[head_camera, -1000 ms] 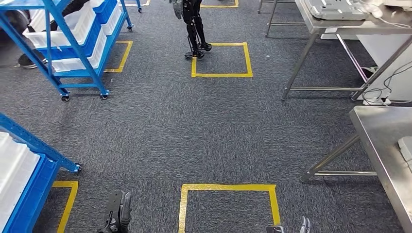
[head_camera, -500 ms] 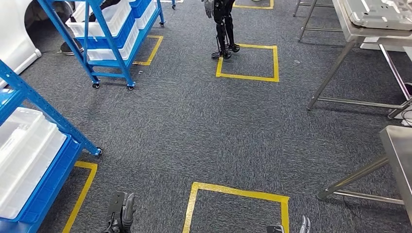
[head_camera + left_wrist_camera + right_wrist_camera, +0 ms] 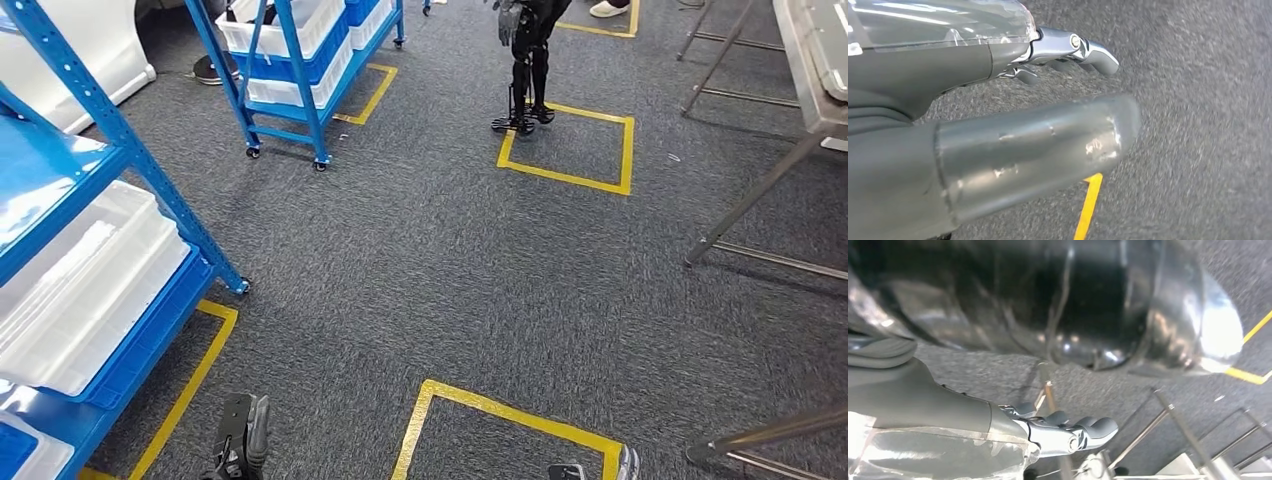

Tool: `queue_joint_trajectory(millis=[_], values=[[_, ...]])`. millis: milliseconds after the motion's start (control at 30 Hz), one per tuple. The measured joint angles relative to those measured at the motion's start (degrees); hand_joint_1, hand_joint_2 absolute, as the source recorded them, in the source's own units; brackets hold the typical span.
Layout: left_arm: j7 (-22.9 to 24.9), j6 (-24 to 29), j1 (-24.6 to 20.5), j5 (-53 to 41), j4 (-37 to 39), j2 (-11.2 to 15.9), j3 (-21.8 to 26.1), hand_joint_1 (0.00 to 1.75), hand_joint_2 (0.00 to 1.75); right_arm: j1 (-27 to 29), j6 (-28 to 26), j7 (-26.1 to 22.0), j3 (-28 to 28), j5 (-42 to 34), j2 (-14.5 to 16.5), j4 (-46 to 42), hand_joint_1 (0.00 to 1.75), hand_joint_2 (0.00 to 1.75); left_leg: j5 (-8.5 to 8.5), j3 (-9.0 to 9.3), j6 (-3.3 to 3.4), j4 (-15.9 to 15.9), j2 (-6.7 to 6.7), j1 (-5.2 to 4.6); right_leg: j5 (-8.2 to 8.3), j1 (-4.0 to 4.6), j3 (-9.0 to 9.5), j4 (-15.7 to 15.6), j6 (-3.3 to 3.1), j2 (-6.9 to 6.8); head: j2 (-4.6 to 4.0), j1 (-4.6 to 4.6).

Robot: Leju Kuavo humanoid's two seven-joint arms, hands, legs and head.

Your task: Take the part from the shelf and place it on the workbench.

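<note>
Head view: both arms hang low at the near edge, since nothing is carried. The blue shelf [image 3: 110, 130] stands near left, white trays [image 3: 85, 285] on it; which one is the part I cannot tell.

Left wrist view: left robot hand [image 3: 998, 125] released, grasping nothing.

Right wrist view: right robot hand [image 3: 1013, 432] likewise released, well apart from the shelf.

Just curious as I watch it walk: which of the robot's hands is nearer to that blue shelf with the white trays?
Left. The left hand hangs low just beside the near blue shelf and its white trays. The right hand hangs across the yellow floor square, farther away.
</note>
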Motion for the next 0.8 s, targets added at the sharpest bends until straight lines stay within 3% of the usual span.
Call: queue_joint_trajectory(millis=[67, 133, 233, 300, 367, 433, 467, 567, 633, 733, 800], values=[[0.0, 0.0, -0.1, 0.0, 0.0, 0.0, 0.0, 0.0, 0.0, 0.0, 0.0, 0.0, 0.0, 0.0, 0.0, 0.1, 0.0, 0.0, -0.5, -0.25, -0.42, 0.8, -1.34, 0.01, 3.15, -0.27, 2.63, -6.6, -0.18, 2.35, 0.0, 0.0], [0.0, 0.0, -0.1, 0.0, 0.0, 0.0, 0.0, 0.0, 0.0, 0.0, 0.0, 0.0, -0.1, 0.0, 0.0, 0.2, 0.0, 0.0, -0.69, -0.91, -1.06, 1.4, -2.42, 0.12, 3.41, -0.27, 3.51, -9.1, -0.4, 3.94, 0.0, -0.02], [0.0, 0.0, 0.2, 0.0, 0.0, 0.0, 0.0, 0.0, 0.0, -0.2, 0.0, 0.0, -0.2, 0.1, 0.0, 0.2, 0.0, 0.0, -0.74, -1.3, -2.08, 1.3, -3.28, 0.35, 3.45, -0.19, 3.94, -9.8, -1.1, 2.5, 0.0, -0.03], [0.0, 0.0, 0.2, 0.0, 0.0, 0.1, 0.0, 0.0, 0.0, -0.4, 0.0, 0.0, -0.2, 0.1, 0.1, 0.2, 0.0, 0.0, -2.37, -2.49, -2.57, 3.9, -1.02, 0.24, 3.53, -0.3, 4.52, -10.4, -1.64, 1.05, 0.0, -0.07], [0.0, 0.0, 0.0, 0.0, 0.0, 0.1, 0.0, 0.0, 0.0, -0.4, 0.0, 0.0, -0.3, 0.2, 0.1, 0.3, 0.0, 0.0, -5.39, -5.96, -2.96, 10.8, 2.04, 0.28, 3.36, -0.06, 4.79, -10.6, -2.02, -0.58, 0.0, -0.09], [0.1, 0.0, 0.1, 0.0, 0.0, 0.1, 0.0, 0.0, 0.0, -0.4, 0.0, 0.0, -0.3, 0.2, 0.1, 0.4, 0.0, 0.0, -6.31, -8.71, -3.16, 15.6, 3.35, 0.49, 3.1, 0.14, 4.91, -10.5, -2.2, -2.15, 0.0, -0.09], [0.1, 0.0, 0.2, 0.0, 0.0, 0.1, 0.0, 0.0, 0.0, -0.4, 0.0, 0.0, -0.3, 0.2, 0.1, 0.5, 0.0, 0.0, -5.28, -8.57, -3.15, 15.0, 3.66, 0.56, 2.96, 0.17, 5.02, -10.5, -2.19, -2.85, 0.0, -0.09], [0.1, 0.0, 0.1, 0.0, 0.0, 0.2, 0.0, 0.0, 0.0, -0.5, 0.0, 0.0, -0.3, 0.2, 0.1, 0.6, 0.0, 0.0, -0.55, -3.65, -2.72, 5.0, 5.74, 0.34, 2.48, 0.26, 5.64, -10.5, -1.78, -4.59, 0.0, -0.09], [0.0, 0.0, 0.0, 0.0, 0.0, 0.2, 0.0, 0.0, 0.0, -0.5, 0.0, 0.0, -0.3, 0.2, 0.1, 0.6, 0.0, 0.0, 0.16, -1.88, -2.17, 1.5, 6.75, -0.14, 2.24, 0.41, 5.93, -10.6, -1.27, -5.48, 0.0, -0.09], [0.0, 0.0, 0.2, 0.0, 0.0, 0.3, 0.0, 0.0, 0.0, -0.6, 0.0, 0.0, -0.3, 0.2, 0.0, 0.6, 0.0, 0.0, 0.34, -1.61, -1.29, 0.7, 5.36, -0.32, 1.95, 0.36, 6.48, -10.8, -0.43, -6.15, 0.0, -0.08], [0.0, 0.0, 0.2, 0.0, 0.0, 0.3, 0.0, 0.0, 0.0, -0.6, 0.0, -0.1, -0.3, 0.2, 0.0, 0.6, 0.0, 0.0, 0.64, -1.06, -0.56, 0.0, 4.35, -0.03, -0.01, 0.21, 5.54, -8.1, -0.1, -4.03, 0.0, -0.06]])
